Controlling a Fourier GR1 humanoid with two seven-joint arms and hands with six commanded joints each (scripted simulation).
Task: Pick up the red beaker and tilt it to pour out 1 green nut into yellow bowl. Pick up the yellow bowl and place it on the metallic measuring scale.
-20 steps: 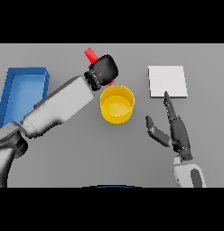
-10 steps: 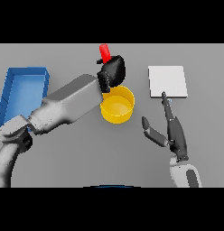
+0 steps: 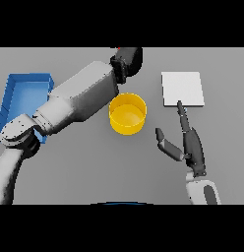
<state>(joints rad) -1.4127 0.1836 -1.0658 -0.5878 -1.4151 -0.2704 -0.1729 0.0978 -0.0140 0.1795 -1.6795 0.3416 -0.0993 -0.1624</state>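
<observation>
One yellow bowl (image 3: 127, 114) unfilled, left robot hand (image 3: 128, 63) grasping red beaker (image 3: 121, 48), right robot hand (image 3: 189, 142) released

A blue tray (image 3: 15, 93) lies at the left side of the grey table (image 3: 84, 167).

Plain yellow bowl (image 3: 127, 114), slightly deeper yellow on the outer wall. Bright blue tray (image 3: 23, 93). Pale metallic grey scale (image 3: 182, 88), unpatterned. Small sliver of red beaker (image 3: 120, 48). Dark charcoal left hand (image 3: 129, 61) and right hand (image 3: 190, 145). Flat grey table (image 3: 84, 167).
</observation>
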